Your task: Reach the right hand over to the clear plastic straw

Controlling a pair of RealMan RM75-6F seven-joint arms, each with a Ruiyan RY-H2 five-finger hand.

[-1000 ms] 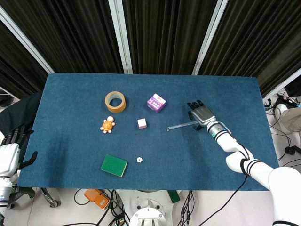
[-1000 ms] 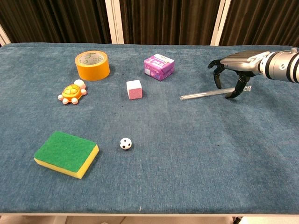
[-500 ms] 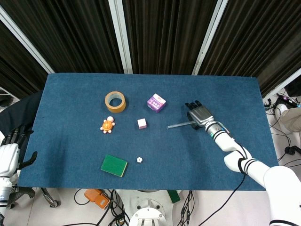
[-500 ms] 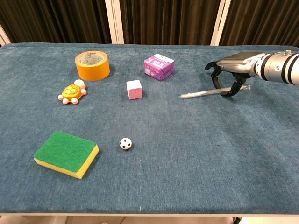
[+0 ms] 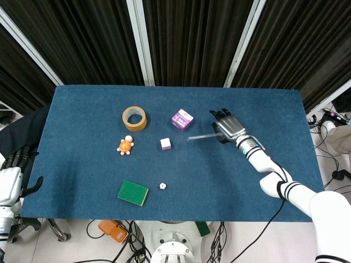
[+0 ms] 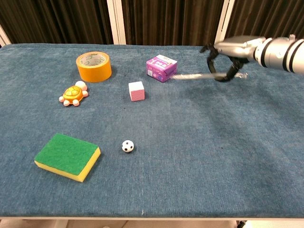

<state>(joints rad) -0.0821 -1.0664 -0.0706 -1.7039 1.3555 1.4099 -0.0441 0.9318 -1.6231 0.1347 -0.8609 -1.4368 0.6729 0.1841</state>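
The clear plastic straw [image 5: 200,136] [image 6: 190,76] is off the blue tablecloth, held roughly level. My right hand [image 5: 226,126] [image 6: 230,52] pinches its right part, fingers curled around it from above. The straw's free left end points at the purple box [image 5: 182,119] [image 6: 161,68] and nearly reaches it. My left hand [image 5: 12,172] hangs off the table's left front corner, fingers apart and holding nothing; the chest view does not show it.
On the left half lie an orange tape roll [image 6: 93,66], an orange turtle toy [image 6: 73,94], a pink cube [image 6: 136,90], a green-and-yellow sponge [image 6: 67,156] and a small black-and-white ball [image 6: 127,146]. Black curtains stand behind the table's far edge.
The right hand has closed on the straw, lifted it off the cloth and carried it left and toward the back, up to the purple box. The left hand has not moved.
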